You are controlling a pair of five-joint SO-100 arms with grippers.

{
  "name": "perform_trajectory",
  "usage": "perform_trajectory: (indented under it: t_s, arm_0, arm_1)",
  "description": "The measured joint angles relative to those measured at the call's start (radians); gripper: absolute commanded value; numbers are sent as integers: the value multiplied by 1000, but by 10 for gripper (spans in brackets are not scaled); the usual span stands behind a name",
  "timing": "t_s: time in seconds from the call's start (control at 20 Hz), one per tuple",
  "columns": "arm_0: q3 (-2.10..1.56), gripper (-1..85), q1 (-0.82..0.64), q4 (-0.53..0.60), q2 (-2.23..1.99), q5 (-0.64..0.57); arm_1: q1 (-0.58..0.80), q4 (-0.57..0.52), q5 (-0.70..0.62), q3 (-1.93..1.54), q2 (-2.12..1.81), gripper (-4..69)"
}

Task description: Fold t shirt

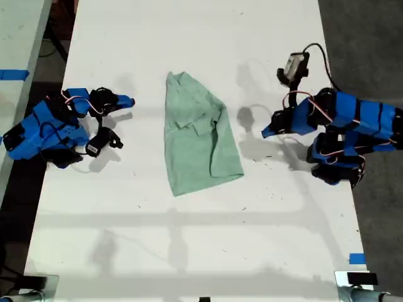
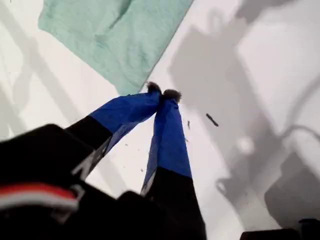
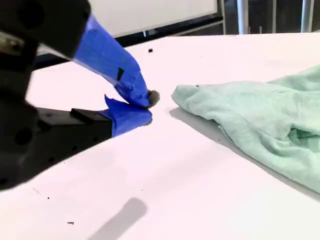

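The t shirt (image 1: 198, 135) lies mid-desk (image 1: 189, 239), approx. centred btw. our two arms. It's already a broad, mostly flat folded piece. Its long axis runs from the exterior view's top to its bottom, leaning a bit so the lower end drifts toward the exterior view's right.

Our first end effector (image 1: 266, 132) sits on the exterior view's right, pointing at the shirt's long edge on that side. In the first wrist view the end effector's (image 2: 162, 93) tips are pressed together w/ nothing btw. them, just short of the cloth (image 2: 115, 35) and not touching it.

Our second end effector (image 1: 129, 100) is on the exterior view's left, aimed toward the shirt's upper corner. In the second wrist view the jaws (image 3: 147, 107) look closed too, empty, w/ that corner (image 3: 260, 120) near but clear of them.

So neither has hold of anything. Both stand off the shirt by a similar gap; the first looks marginally nearer, though we wouldn't bet on it.

Our read: the next fold prob. goes across the long axis, one end brought over the other. That means each end effector has to open and reach an end corner, not the mid-edge it faces now. The second is better lined up for the top end, the first for the bottom end.
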State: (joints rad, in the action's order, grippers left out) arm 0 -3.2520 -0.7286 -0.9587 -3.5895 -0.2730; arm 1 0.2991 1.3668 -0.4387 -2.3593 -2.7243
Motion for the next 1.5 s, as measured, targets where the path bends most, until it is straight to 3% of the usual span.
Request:
perform_trajectory:
  t_s: [0.1,0.25,0.6,1.35,1.45,1.5]
  arm_0:
    - [0,-3,0,0,0,0]
    - [0,-3,0,0,0,0]
    - [0,-3,0,0,0,0]
    - [0,-3,0,0,0,0]
    - [0,-3,0,0,0,0]
    - [0,-3,0,0,0,0]
  arm_1:
    - [6,-95,-41,-324,-285,10]
    - [51,-78,-112,-664,-699,10]
    - [115,9,-15,-680,-773,10]
    - [115,11,21,-681,-773,10]
    - [115,11,25,-681,-773,44]
    - [115,11,31,-681,-773,-6]
